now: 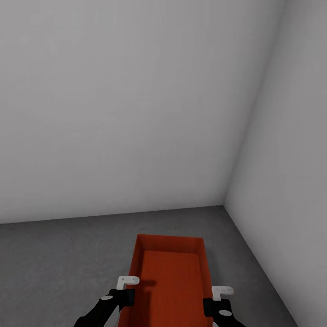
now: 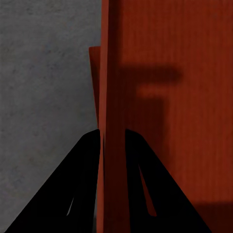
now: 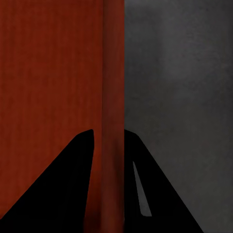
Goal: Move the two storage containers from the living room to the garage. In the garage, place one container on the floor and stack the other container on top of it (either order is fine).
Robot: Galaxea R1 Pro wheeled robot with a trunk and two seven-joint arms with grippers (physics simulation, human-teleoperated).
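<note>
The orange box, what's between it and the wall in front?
Only bare grey floor lies between the orange box and the white wall, seen in the head view.

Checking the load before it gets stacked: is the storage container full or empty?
Empty: the head view shows the storage container's bare orange-red bottom, nothing inside.

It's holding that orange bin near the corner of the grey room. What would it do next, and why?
Probably let go of the bin once it rests on top of the other orange bin. The left tool and right tool each pinch one side wall, and the other bin lies beneath it. Whether the held bin already touches down on it, I cannot tell.
</note>
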